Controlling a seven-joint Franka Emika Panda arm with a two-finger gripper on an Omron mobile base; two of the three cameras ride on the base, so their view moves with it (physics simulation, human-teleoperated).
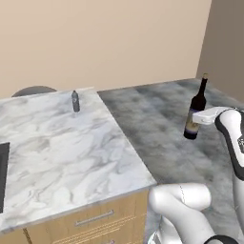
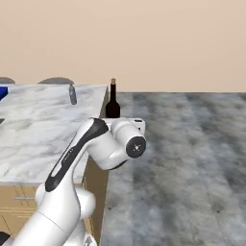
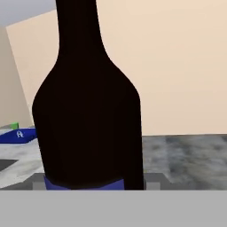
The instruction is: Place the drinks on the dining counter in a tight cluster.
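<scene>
1. The wine bottle (image 1: 195, 110) sits between my jaws; they are part-way closed and pinch its lower body, at the height of the pale label. In the hand view the wine bottle (image 3: 88, 111) looms right in front of me, black, with a blue band at its foot, and a bit of grey finger (image 3: 153, 181) shows at each side of its base.
2. My gripper (image 1: 194, 117) comes at the bottle from the right in the left base view. The bottle stands upright in my hold, neck up, out over the grey mottled floor (image 1: 157, 114) and well clear of the counter's edge.
3. In the right base view the bottle's neck and shoulders (image 2: 113, 103) rise just behind my white wrist, which hides the gripper itself.
4. The dining counter (image 1: 62, 152) lies to my left, a white-grey veined marble top on a tan wood base with a drawer handle (image 1: 94, 218) on its front.
5. A small grey bottle (image 1: 75, 101) stands upright near the counter's far edge, well apart from the wine bottle. The right base view shows the same small grey bottle (image 2: 72, 94) near the far right corner of the counter.
6. A dark sink edge (image 1: 3, 176) cuts into the marble at the left border of the left base view.
7. Something blue (image 3: 17, 135) lies on the counter far off in the hand view; I cannot tell what it is.
</scene>
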